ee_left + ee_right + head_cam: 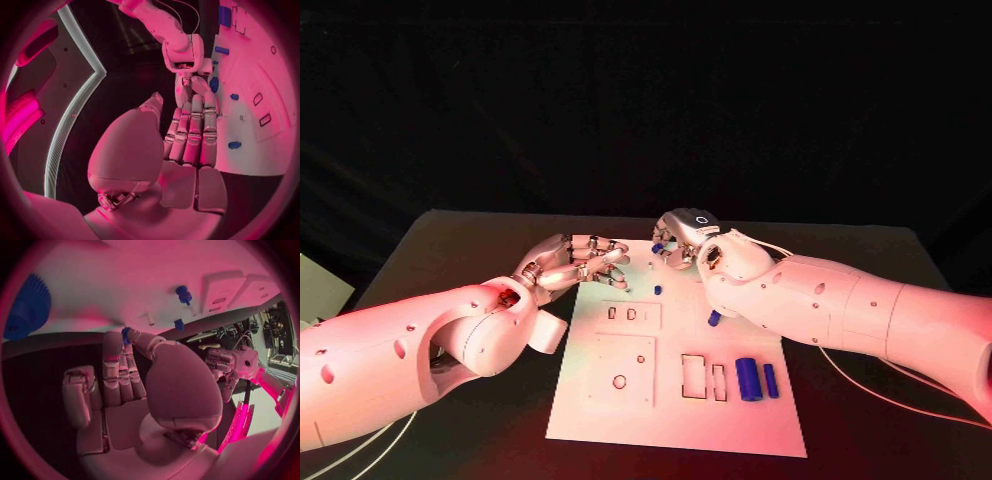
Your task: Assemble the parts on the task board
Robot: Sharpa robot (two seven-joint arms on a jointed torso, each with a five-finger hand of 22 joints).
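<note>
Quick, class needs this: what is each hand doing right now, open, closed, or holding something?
Left hand: open, fingers side by side above the task board's far edge, holding nothing.
Right hand: pinching a small blue part at its fingertips.

The task board (678, 410) looks smooth matt white, the parts (749, 379) blue plastic, the table (473, 240) dull black.

Two fat white arms with small round holes, thin white cables, and shiny silver hands: left hand (571, 262), right hand (687, 240).
</note>
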